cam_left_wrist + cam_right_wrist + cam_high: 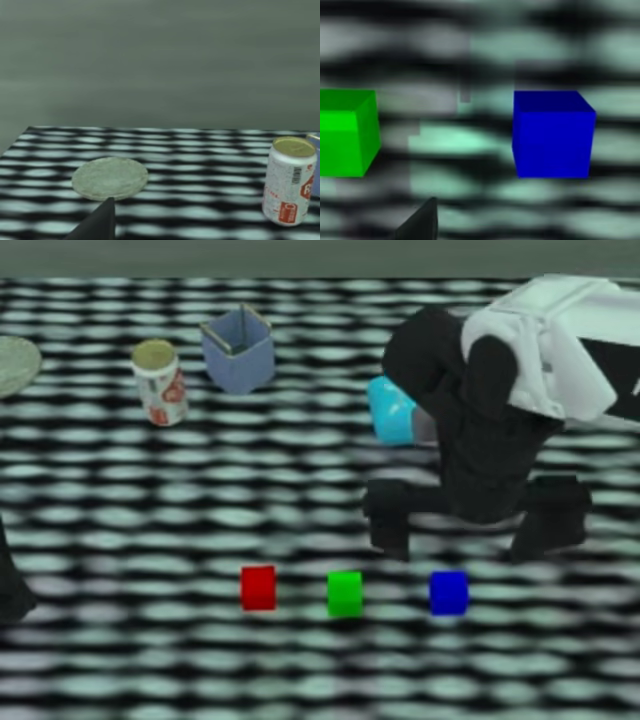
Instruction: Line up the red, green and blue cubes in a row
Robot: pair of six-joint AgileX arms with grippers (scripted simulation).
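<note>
Three small cubes stand in a row near the table's front: the red cube [258,587] on the left, the green cube [345,594] in the middle, the blue cube [449,592] on the right, with a wider gap between green and blue than between red and green. My right gripper [470,527] hovers just behind the blue cube, open, its two dark fingers spread wide and holding nothing. The right wrist view shows the green cube [346,132] and the blue cube [552,135] resting on the cloth, with one fingertip [422,220] short of them. My left arm [8,585] is parked at the table's left edge.
At the back left stand a white and red can [160,383] and a pale-blue hollow box [240,350]. A grey disc [12,365] lies at the far left edge. A cyan block [392,410] sits partly under the right arm. The left wrist view shows the disc [110,178] and the can [289,181].
</note>
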